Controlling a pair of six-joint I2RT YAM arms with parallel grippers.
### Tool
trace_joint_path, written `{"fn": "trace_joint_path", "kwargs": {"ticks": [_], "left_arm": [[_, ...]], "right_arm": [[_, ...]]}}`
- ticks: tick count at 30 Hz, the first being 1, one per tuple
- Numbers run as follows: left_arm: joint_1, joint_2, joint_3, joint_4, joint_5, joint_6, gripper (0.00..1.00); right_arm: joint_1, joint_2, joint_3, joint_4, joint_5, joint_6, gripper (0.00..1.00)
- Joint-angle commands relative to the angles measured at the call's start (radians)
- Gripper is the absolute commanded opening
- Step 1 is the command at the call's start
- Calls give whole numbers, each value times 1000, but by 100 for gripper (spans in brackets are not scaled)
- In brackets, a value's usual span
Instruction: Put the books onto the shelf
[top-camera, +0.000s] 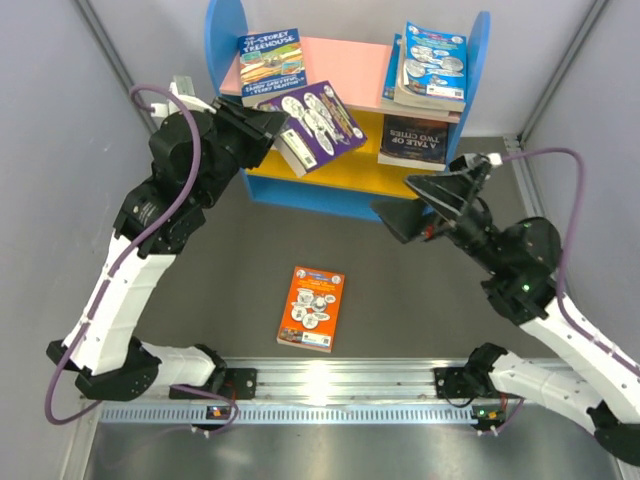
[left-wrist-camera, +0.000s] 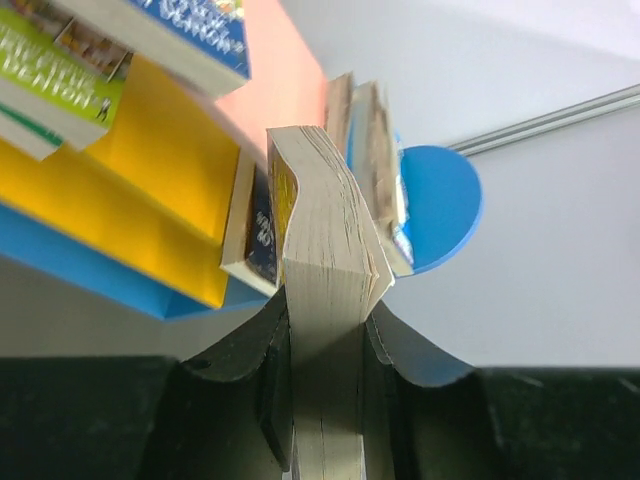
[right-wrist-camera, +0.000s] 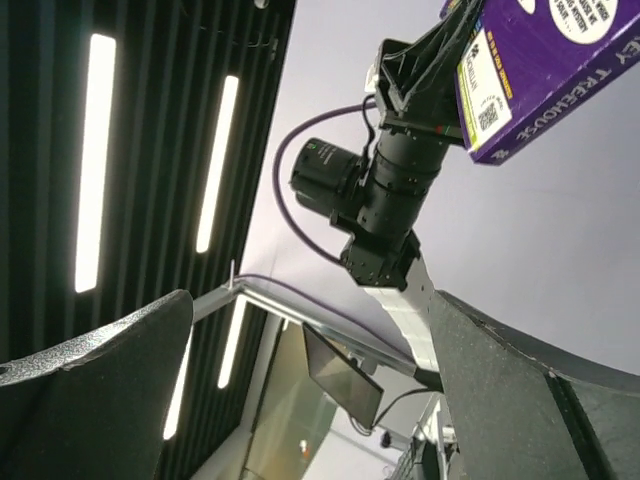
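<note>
At the shelf (top-camera: 225, 45), the left end effector (top-camera: 277, 130) clamps a purple book (top-camera: 322, 120) by its edge; the right end effector (top-camera: 420, 200) stands wide and empty nearby.

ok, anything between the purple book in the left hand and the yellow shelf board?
Yes, a green book. The left hand holds the purple book tilted over the left part of the yellow board; A Tale of Two Cities lies further right, apart from it.
</note>
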Motion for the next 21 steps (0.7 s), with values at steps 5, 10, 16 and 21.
{"fn": "trace_joint_path", "kwargs": {"ticks": [5,10,16,21], "left_arm": [[18,122,251,300,-14,118,0],[24,152,230,469,-127,222,0],[118,194,161,607,-208,256,0],[164,204,44,665,-362,181,0]], "right_arm": [[-72,-105,-49,-90,-133,-81,100],[-87,-117,-71,-101,-160,-83,100],[-116,-118,-85,-98,-185,-78,100],[-147,-115,-108,-86,-212,-65,100]]}}
